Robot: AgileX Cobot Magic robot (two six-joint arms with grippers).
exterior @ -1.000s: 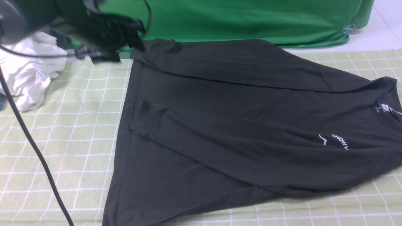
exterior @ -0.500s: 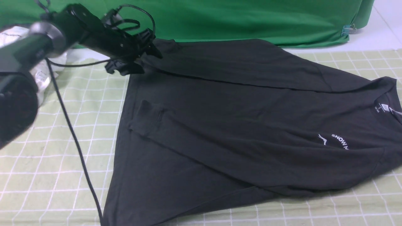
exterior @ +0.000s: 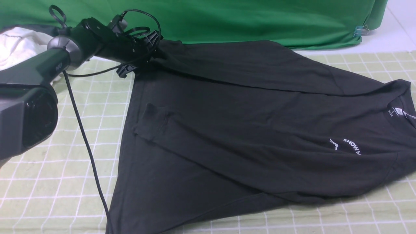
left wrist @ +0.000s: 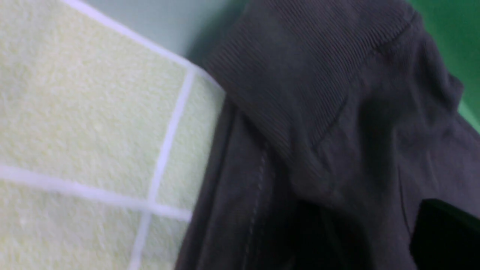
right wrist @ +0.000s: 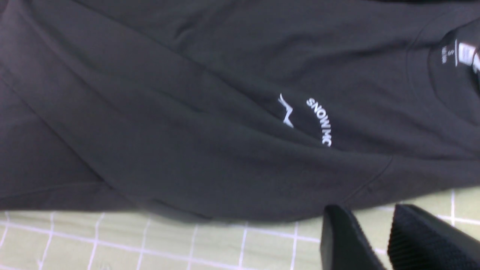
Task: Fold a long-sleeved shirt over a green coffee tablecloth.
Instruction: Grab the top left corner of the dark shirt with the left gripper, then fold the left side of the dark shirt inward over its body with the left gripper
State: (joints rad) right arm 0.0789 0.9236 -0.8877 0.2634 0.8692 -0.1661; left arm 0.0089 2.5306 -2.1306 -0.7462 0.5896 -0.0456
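Note:
The long-sleeved shirt [exterior: 247,130] lies spread on the green coffee tablecloth [exterior: 65,156], both sleeves folded across its body, with the neck label [exterior: 396,112] at the right. My left gripper [exterior: 143,53] is down at the shirt's far left corner, its jaws apart around the sleeve cuff [left wrist: 300,75] and hem, and dark fabric fills the space between them. My right gripper [right wrist: 369,210] does not show in the front view. It hangs open over the tablecloth [right wrist: 225,240] just off the shirt's edge, near the "SNOW" print [right wrist: 318,120], with nothing between its fingers.
A white garment [exterior: 19,42] lies at the back left behind the left arm [exterior: 26,113]. Plain deep green fabric [exterior: 260,19] hangs along the back, held by a clip [exterior: 359,31]. The arm's black cable [exterior: 84,146] trails over the cloth beside the shirt's left edge.
The left arm has swung in from the upper left and lowered, bringing its gripper onto the shirt's far left corner. The shirt has barely shifted.

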